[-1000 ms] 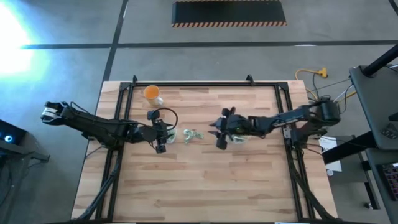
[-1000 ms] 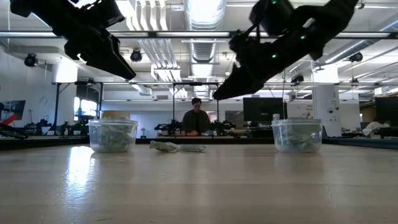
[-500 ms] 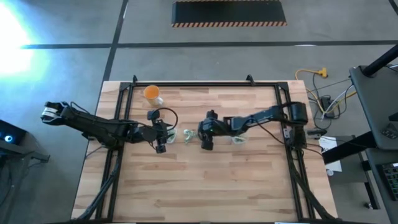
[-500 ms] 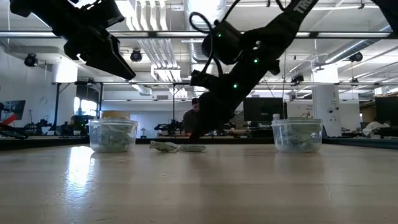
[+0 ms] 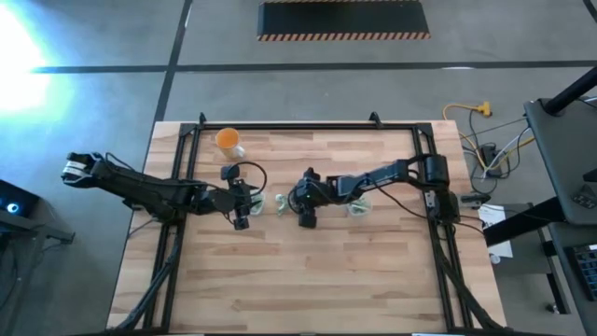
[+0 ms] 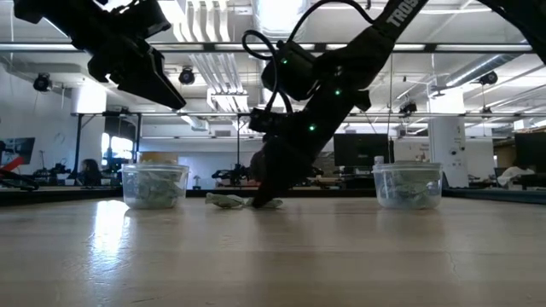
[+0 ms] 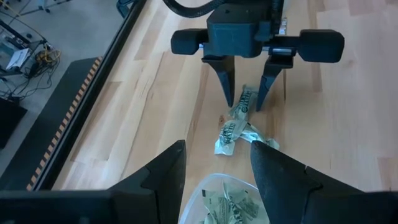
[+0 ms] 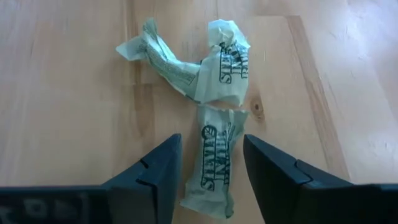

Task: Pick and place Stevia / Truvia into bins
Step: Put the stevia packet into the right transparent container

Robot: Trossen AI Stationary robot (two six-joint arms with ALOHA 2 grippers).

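1. The right claw (image 5: 297, 203), fingers apart, straddles a pale green-and-white paper sachet (image 8: 213, 157) mid-frame on the wooden bench (image 5: 373, 271); it should close squarely on that sachet alone.
2. The left claw (image 5: 244, 217), also apart, waits over the left clear plastic bin (image 6: 154, 185).

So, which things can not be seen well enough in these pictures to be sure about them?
- How many sachets lie loose: they overlap in the right wrist view, and in the high view the right gripper partly covers them.
- Whether the right gripper touches the table: its fingers straddle one sachet, contact unclear.
- Fill of the left bin and the right bin: cloudy walls in the low view; the left arm partly covers the left one from above.
- The orange cup: contents too small.
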